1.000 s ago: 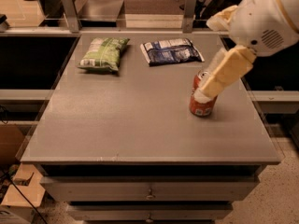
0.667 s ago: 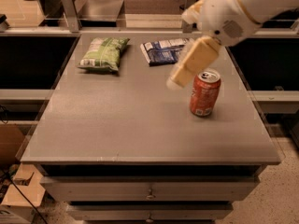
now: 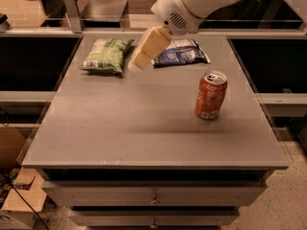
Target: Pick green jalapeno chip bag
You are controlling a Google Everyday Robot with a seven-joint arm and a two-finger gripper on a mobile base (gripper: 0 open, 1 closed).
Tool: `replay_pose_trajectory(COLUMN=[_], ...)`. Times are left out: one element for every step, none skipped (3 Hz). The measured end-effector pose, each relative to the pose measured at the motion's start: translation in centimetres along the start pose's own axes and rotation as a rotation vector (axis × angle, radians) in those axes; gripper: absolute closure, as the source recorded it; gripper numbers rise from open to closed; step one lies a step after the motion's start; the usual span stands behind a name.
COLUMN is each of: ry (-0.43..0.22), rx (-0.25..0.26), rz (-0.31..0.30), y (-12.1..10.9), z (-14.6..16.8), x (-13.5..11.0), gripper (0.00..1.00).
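The green jalapeno chip bag (image 3: 105, 55) lies flat at the far left of the grey table (image 3: 144, 128). It is light green and white with darker green patches. My gripper (image 3: 139, 61) hangs from the white arm above the far middle of the table. It is just right of the bag and does not touch it.
A blue-and-white snack bag (image 3: 184, 53) lies at the far middle, partly behind the arm. A red soda can (image 3: 210, 95) stands upright at the right. Drawers sit under the table's front edge. A cardboard box (image 3: 19, 200) stands on the floor at the left.
The arm has swung left from over the red can, across the blue-and-white bag, to just right of the green bag. The can now shows in full.
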State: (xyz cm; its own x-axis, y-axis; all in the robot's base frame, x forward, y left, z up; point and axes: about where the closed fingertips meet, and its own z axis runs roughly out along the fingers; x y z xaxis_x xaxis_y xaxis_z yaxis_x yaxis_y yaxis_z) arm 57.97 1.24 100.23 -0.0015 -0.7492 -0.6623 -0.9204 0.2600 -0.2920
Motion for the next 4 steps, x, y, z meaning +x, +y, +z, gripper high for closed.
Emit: replay_pose_trajectory(ry=[-0.026,-0.049,-0.052,-0.055], rx=[0.025,0.037,0.036,0.035], rz=[0.033,0.072,0.075,0.100], y=[-2.6,-4.3,-4.4,-4.5], z=[4.3,7.7,8.1,8.7], x=[-1.2,-1.9,-2.0,-1.9], gripper=[0.00,0.00,0.00,0.00])
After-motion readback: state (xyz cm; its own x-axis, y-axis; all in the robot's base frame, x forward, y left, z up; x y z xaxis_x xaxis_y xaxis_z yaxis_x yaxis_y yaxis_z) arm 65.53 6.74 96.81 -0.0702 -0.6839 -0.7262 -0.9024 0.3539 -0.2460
